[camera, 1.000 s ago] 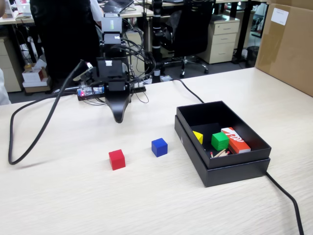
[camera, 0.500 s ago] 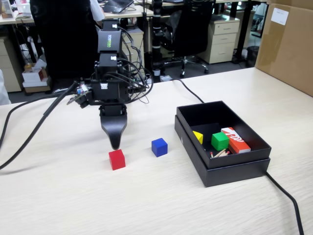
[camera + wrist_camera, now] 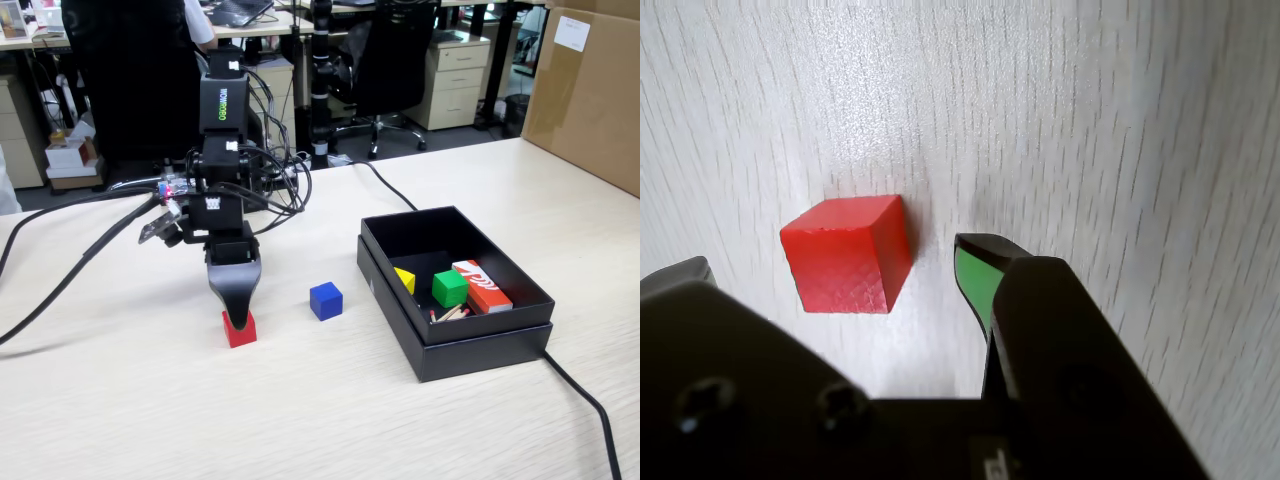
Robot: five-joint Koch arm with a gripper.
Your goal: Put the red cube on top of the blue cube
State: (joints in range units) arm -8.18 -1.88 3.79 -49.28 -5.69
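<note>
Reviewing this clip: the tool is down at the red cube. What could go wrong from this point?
1. In the wrist view the red cube sits skewed, off to the left of the green-padded finger, so closing the tool might pinch a corner and twist or push it away.
2. The blue cube is equally small, so a slightly off placement could topple the stack.
3. The black box stands just beyond the blue cube; overshooting might bump it.

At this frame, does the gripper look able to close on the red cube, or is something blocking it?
Probably yes. The gripper is open with the red cube between its fingers, and the bare table around it leaves the way free. The blue cube sits apart.
</note>
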